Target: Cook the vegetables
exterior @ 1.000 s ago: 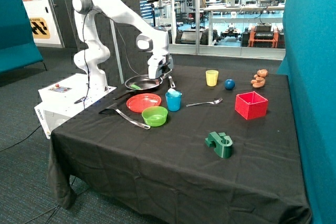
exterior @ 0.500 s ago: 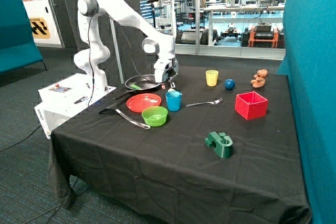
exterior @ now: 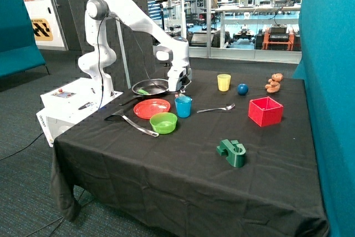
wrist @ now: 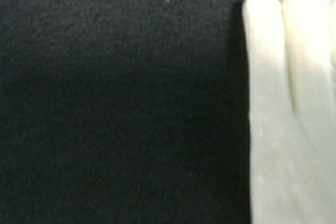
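A bright green elongated vegetable (exterior: 143,91) lies in the black frying pan (exterior: 151,87) at the back of the table. My gripper (exterior: 180,86) hangs low just past the pan's rim, on the side toward the blue cup (exterior: 183,106) and slightly behind it. In the wrist view a pale whitish ribbed piece (wrist: 291,114) fills one edge, very close to the camera, with black tablecloth (wrist: 121,103) behind it. Whether this pale vegetable is held or lies on the cloth cannot be told.
A red plate (exterior: 151,107), lime green bowl (exterior: 163,122) and spatula (exterior: 133,123) sit in front of the pan. A fork (exterior: 216,108), yellow cup (exterior: 223,82), blue ball (exterior: 242,89), red box (exterior: 265,111), brown toy (exterior: 273,82) and dark green block (exterior: 231,153) are spread further along.
The arm has swung the gripper from above the pan sideways past its rim toward the blue cup. The green vegetable has stayed in the pan.
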Tool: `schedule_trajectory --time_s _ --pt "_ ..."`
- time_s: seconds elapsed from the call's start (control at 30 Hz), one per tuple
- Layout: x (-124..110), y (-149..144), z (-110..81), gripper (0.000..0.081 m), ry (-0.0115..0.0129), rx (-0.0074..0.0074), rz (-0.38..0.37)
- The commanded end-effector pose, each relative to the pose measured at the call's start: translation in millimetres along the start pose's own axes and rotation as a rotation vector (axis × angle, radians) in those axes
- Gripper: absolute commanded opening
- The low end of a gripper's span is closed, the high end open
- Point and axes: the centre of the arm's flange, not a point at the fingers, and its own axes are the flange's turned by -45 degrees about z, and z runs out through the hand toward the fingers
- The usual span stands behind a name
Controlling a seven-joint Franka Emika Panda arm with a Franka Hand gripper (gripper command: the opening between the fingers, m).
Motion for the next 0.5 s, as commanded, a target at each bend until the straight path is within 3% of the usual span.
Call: schedule_trajectory --time_s 0.0,0.47 --pt "5 2 15.3 0.0774 0.0017 -0.0008 -0.014" --pt "9 4 27.0 0.0759 0.0017 -0.0008 -0.03"
